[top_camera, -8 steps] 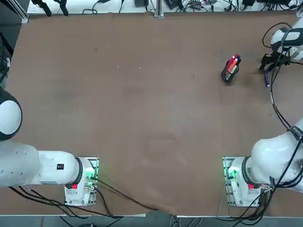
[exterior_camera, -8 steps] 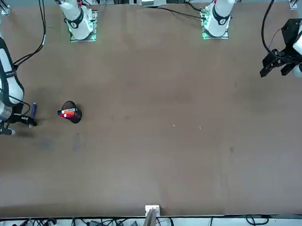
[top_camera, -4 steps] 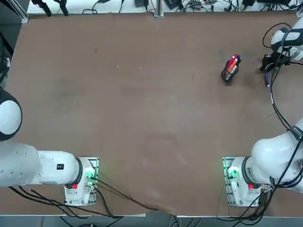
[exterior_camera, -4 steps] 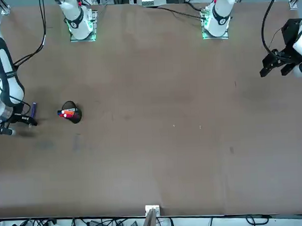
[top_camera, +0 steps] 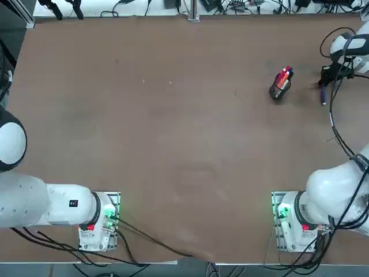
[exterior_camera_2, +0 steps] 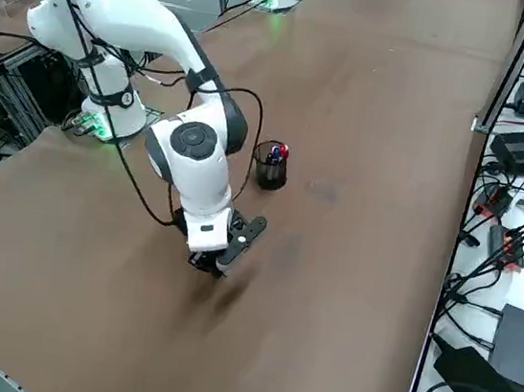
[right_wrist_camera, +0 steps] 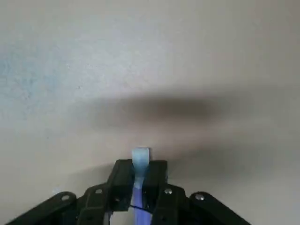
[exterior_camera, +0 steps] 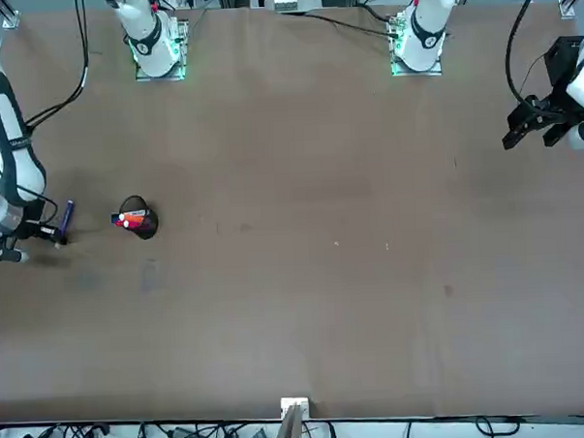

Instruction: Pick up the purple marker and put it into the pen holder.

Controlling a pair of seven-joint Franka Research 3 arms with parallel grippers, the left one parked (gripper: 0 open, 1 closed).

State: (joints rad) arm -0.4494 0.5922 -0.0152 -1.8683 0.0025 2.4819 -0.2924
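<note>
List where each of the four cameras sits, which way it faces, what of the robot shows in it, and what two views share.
Top view: overhead, looking down; both arm bases at the bottom edge, the right gripper at the far right.
Front view: across the table, facing the robot; bases at the top.
Right side view: raised at the robot's right, looking diagonally over the table; the working arm fills it.
Right wrist view: on the wrist, facing the fingers shut on the purple marker.
Top and front both show the marker beside the pen holder.

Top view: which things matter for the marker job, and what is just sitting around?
Job:
- purple marker, clamped in the right gripper
- pen holder, standing apart from the gripper

Just there:
- red and orange pens already in the holder
- bare table
</note>
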